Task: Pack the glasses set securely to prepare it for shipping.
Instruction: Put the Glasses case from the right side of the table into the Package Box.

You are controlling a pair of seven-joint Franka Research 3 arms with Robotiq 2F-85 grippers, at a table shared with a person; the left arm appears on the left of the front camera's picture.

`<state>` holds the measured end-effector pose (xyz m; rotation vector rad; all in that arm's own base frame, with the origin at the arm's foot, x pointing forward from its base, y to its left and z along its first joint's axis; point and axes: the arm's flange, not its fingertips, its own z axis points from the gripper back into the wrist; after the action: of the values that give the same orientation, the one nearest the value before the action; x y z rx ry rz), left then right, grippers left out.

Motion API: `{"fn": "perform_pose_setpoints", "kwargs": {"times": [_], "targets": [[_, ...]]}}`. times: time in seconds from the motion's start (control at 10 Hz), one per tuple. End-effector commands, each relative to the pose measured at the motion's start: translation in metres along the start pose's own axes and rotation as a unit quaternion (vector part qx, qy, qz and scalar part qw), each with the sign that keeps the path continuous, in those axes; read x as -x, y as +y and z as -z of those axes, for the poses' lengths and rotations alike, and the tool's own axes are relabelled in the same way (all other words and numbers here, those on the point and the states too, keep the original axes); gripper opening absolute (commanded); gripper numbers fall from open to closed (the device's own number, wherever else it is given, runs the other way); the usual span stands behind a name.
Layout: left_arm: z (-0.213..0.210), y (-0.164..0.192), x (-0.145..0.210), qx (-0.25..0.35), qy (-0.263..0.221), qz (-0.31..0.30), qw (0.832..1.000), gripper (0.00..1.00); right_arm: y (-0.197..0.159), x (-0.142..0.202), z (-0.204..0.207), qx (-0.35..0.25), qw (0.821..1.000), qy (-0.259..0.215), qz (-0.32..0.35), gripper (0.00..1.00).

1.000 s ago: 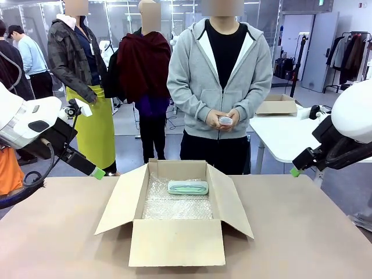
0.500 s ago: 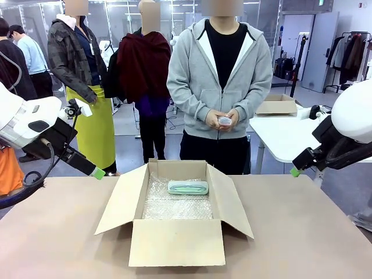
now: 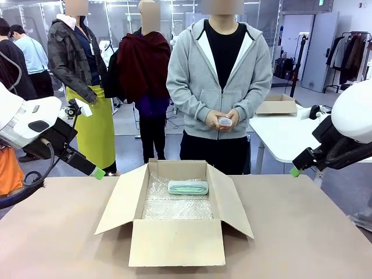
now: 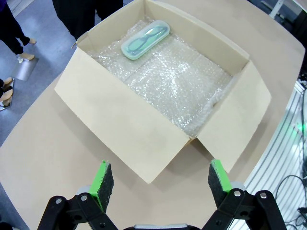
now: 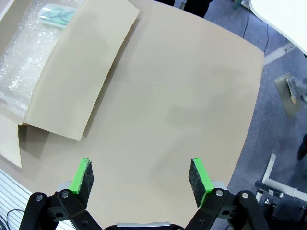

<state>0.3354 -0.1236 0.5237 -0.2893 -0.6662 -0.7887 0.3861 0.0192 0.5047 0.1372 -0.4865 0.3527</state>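
Grippers [image 4: 159, 167] [image 5: 140, 166] hover spread wide above the table [image 5: 192, 96]

A brown cardboard box [image 3: 176, 241] stands open in the middle of the tan tabletop [image 3: 302, 232], flaps folded outward and its floor lined with bubble wrap [image 3: 174, 208]. A person in a grey zip hoodie [image 3: 195, 87] stands just behind the far edge, with other people farther back. To the right, a white table [image 3: 285, 136] carries a smaller cardboard box [image 3: 278, 105].
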Motion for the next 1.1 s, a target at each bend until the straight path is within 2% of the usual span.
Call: {"fn": "perform_pose_setpoints", "kwargs": {"times": [0.0, 1.0], "targets": [[-0.0014, 0.0008, 0.0012, 0.006, -0.003, 0.0, 1.0, 1.0, 0.0015, 0.0005, -0.0025, 0.001, 1.0, 0.004, 0.006, 1.0], [-0.0014, 0.0008, 0.0012, 0.006, -0.003, 0.0, 1.0, 1.0, 0.0015, 0.0005, -0.0025, 0.001, 1.0, 0.004, 0.006, 1.0]]}}
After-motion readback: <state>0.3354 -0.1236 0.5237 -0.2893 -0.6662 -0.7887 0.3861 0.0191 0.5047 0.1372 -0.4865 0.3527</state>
